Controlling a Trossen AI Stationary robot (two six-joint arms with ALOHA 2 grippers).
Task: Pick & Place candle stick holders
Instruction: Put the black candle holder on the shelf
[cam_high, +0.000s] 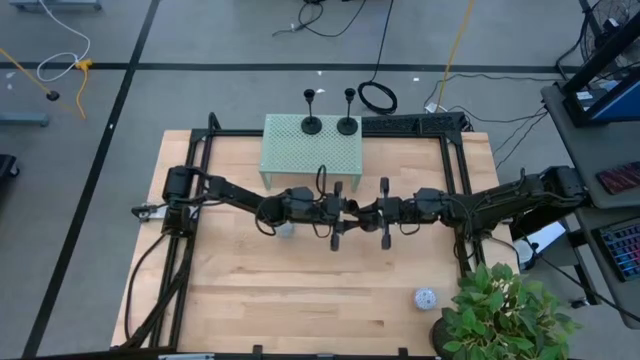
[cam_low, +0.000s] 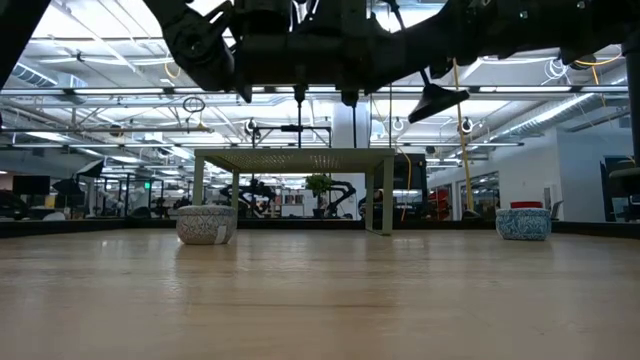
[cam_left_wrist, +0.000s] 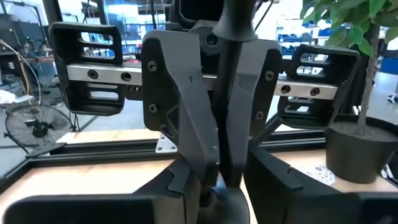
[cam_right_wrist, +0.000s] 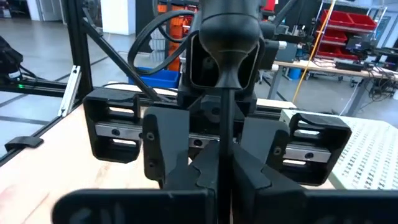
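1. High view: two candle stick holders (cam_high: 312, 124) (cam_high: 347, 124) stand upright on the green perforated stand (cam_high: 300, 160) at the table's far side. The left gripper (cam_high: 335, 212) and right gripper (cam_high: 384, 213) meet nose to nose at mid-table, just in front of the stand.
2. Low view: both arms hang above the board; open wood lies beneath. Two speckled pucks (cam_low: 204, 224) (cam_low: 522, 222) sit well apart.
3. Left wrist view: the third holder (cam_left_wrist: 231, 93) has its stem pinched between the right gripper's fingers (cam_left_wrist: 186, 106).
4. Right wrist view: its stem runs roughly upright across the line between the grippers, dome base hanging below. The left fingers (cam_right_wrist: 165, 152) appear pressed on the same stem; both arms equally near.

black holders (cam_high: 313, 124), pale green rack (cam_high: 311, 152)
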